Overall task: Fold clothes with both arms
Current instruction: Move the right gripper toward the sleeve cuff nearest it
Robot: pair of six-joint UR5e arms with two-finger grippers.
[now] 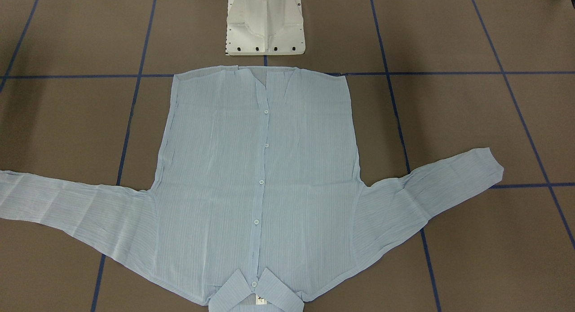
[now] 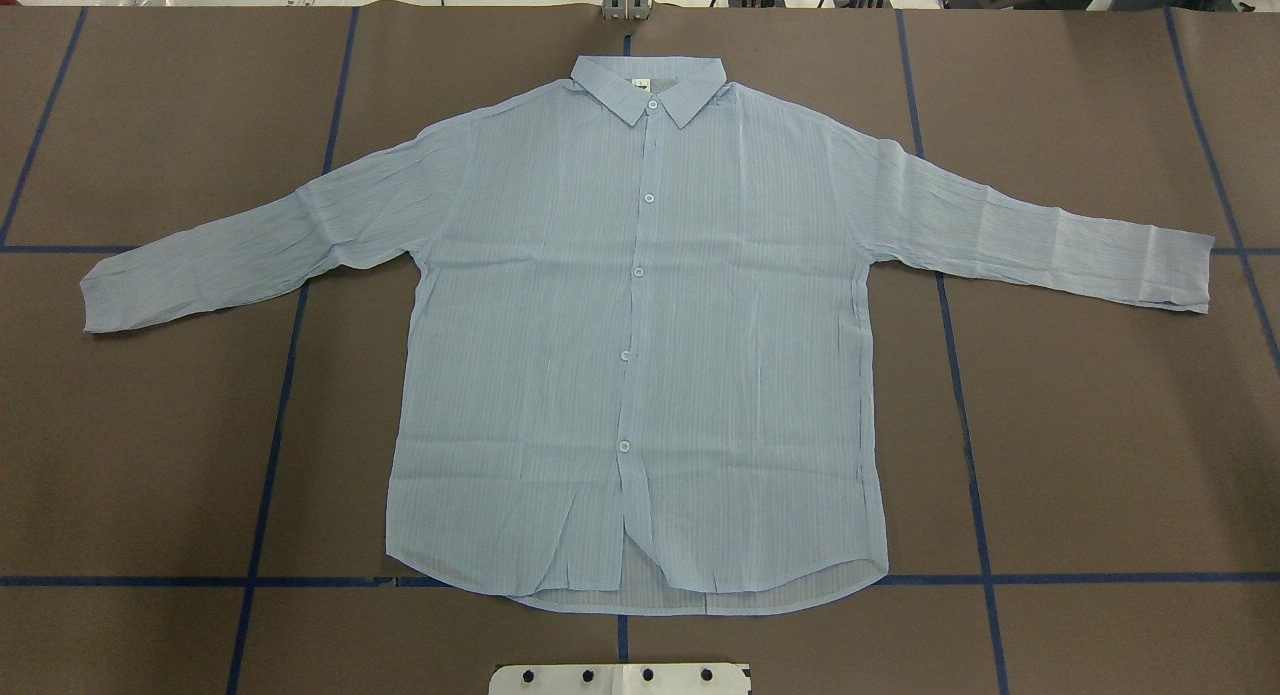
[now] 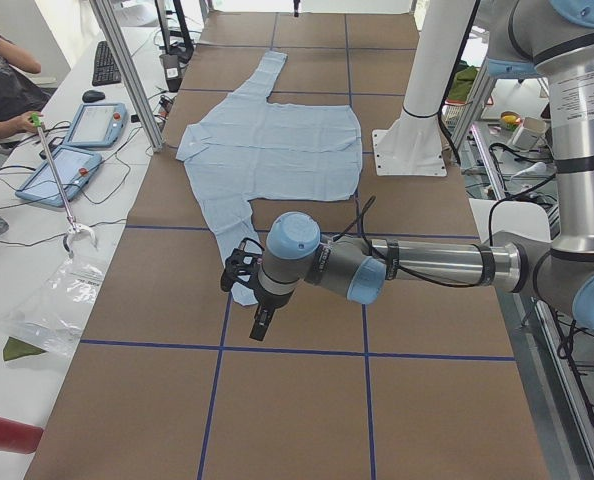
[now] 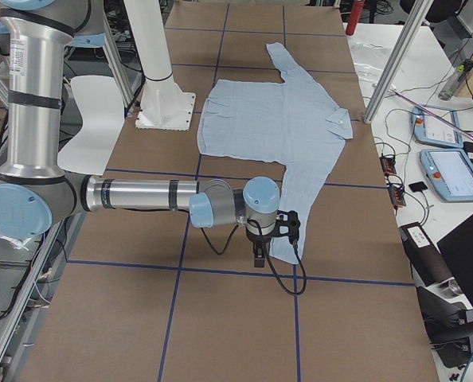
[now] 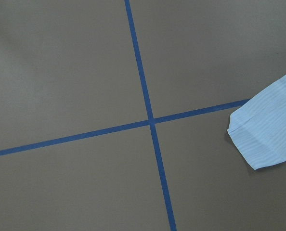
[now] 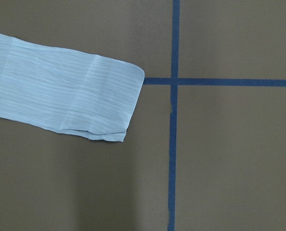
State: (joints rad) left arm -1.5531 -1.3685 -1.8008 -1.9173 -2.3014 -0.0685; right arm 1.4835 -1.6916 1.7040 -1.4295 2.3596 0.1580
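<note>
The light-blue striped shirt (image 2: 640, 325) lies flat and buttoned on the brown table, sleeves spread wide, collar (image 2: 648, 85) at the far edge from the robot. Both arms are missing from the overhead and front views. In the exterior left view the near left arm reaches over the left sleeve's end, and its gripper (image 3: 261, 325) points down; I cannot tell whether it is open or shut. In the exterior right view the right gripper (image 4: 258, 256) hangs beside the right sleeve's end, state unclear too. Each wrist view shows a cuff (image 5: 268, 134) (image 6: 85, 101) but no fingers.
The white pedestal base (image 1: 265, 24) stands just behind the shirt's hem. Blue tape lines (image 2: 290, 375) grid the brown table. A person (image 3: 2, 90) sits by teach pendants (image 3: 92, 125) on a side bench.
</note>
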